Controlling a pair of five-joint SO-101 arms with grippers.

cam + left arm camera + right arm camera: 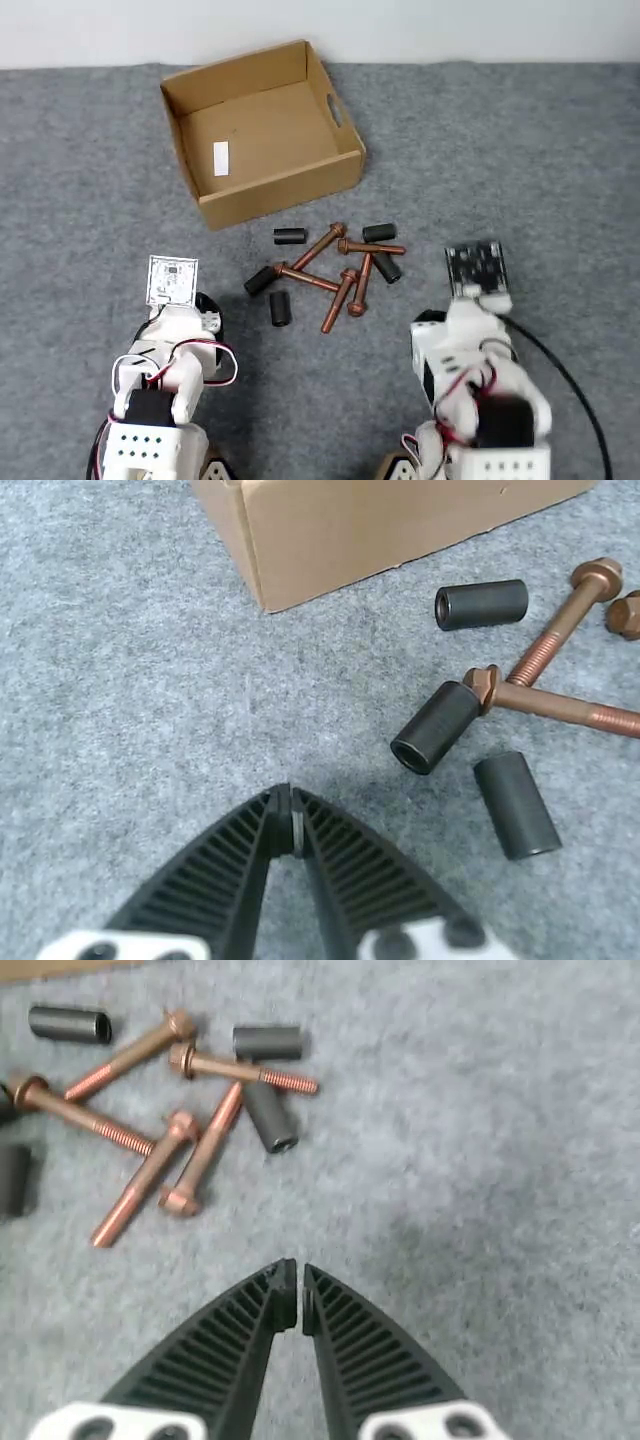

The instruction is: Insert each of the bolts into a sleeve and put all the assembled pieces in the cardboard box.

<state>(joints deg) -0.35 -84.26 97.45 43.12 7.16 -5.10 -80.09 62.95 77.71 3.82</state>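
Observation:
The open cardboard box (290, 195) stands at the back, left of centre, holding just a white label (221, 158). In front of it, several copper bolts (308, 279) and black sleeves (280, 307) lie loose in a pile on the grey carpet, with no bolt in a sleeve. My left gripper (288, 815) is shut and empty, low over the carpet, with a sleeve (435, 728) and the box corner (260, 570) ahead of it. My right gripper (298, 1295) is also shut and empty, a short way back from the crossed bolts (205, 1150) and a sleeve (268, 1116).
Both arms sit at the near edge, one (165, 380) left of the pile and the other (480, 380) right of it. Bare carpet (540, 170) spreads to the right of the box and between the arms. A black cable (560, 370) trails by the right-hand arm.

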